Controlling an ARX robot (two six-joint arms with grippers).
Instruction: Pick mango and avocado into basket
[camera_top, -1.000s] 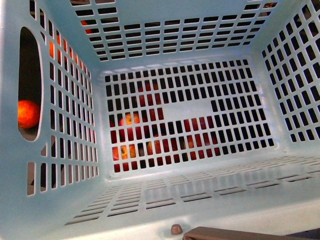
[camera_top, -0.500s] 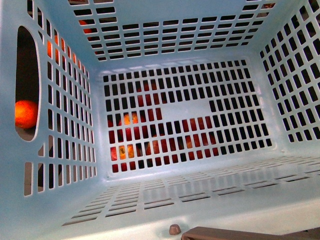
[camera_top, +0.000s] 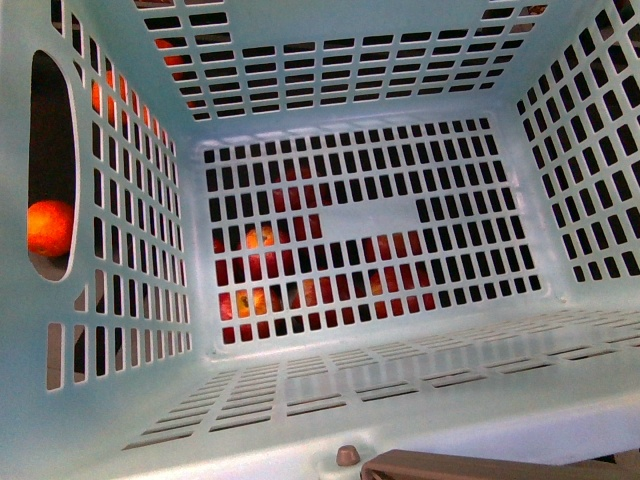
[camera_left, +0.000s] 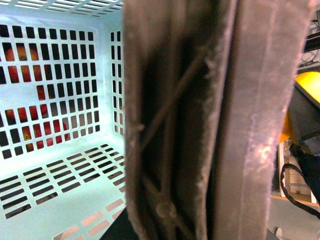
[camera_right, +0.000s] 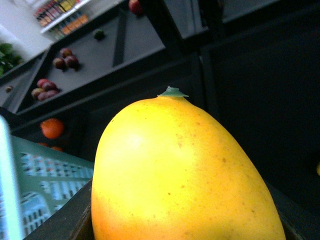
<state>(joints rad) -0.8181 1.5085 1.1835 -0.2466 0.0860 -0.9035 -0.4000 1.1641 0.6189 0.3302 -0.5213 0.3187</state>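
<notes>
Mid-carry on fruit one: the smooth yellow-orange oval mango (camera_right: 185, 175) fills the right wrist view, pinched, I reckon, by the right tool (camera_right: 186, 232), and next it has to clear the rim of the empty pale turquoise slotted plastic basket (camera_top: 400, 215). Left tool I can't tell, only the brown ribbed handle (camera_left: 200, 125) shows. Since a second ago the basket drifted slightly left in the front frame.

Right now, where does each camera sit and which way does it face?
Front: on the body, looking into the basket; apples show through its slotted floor; no arm shows.
Left wrist: against the basket's brown handle, interior beside it; only the right hand shows.
Right wrist: close behind the mango, dark fingers of the right hand flanking it; fruit shelves beyond.
Shared: front and left wrist both see the basket's interior and handle.
</notes>
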